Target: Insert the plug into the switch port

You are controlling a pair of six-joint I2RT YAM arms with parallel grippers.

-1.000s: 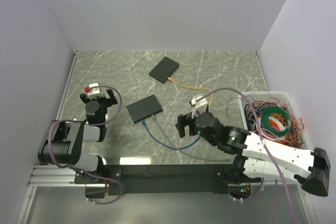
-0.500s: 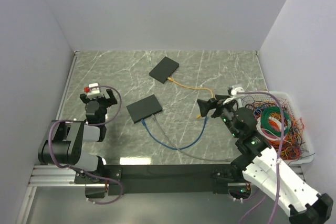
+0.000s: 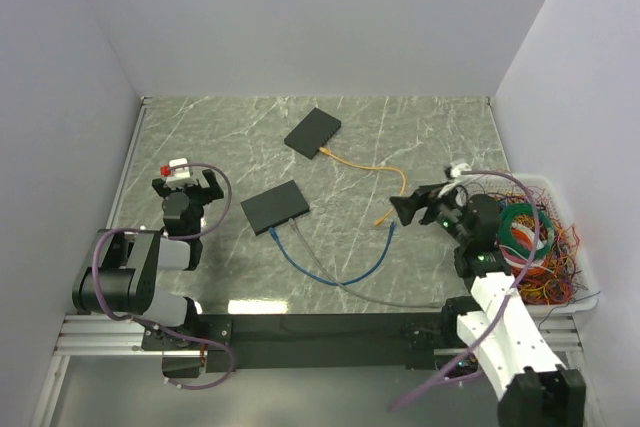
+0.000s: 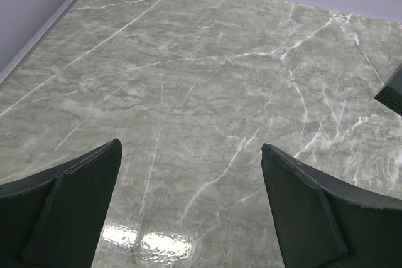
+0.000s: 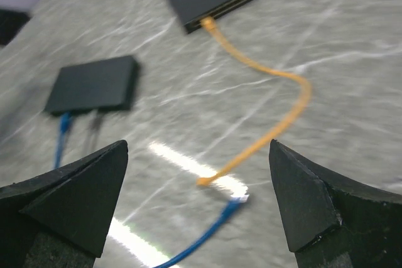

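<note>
Hovering above the marble table (image 3: 420,137), the right gripper (image 5: 198,147) is holding its jaws spread wide, gripping nothing. Below it the blue plug (image 5: 237,200) is lying loose on the marble, just beside the free end of the orange cable (image 5: 276,127). Blur is smearing both tips, so latch details are not readable. The blue cable (image 5: 210,225) is running back to the near switch (image 3: 275,206), and the orange one is entering the far switch (image 3: 312,132). Ports on the 2 switches are too small to make out. The left gripper (image 3: 185,190) is sitting spread wide too, empty. Its wrist view is catching 1 dark switch corner (image 4: 392,92), cut off at the edge; which switch, cannot tell. The right arm is partly hiding the wire bin (image 3: 530,179).
</note>
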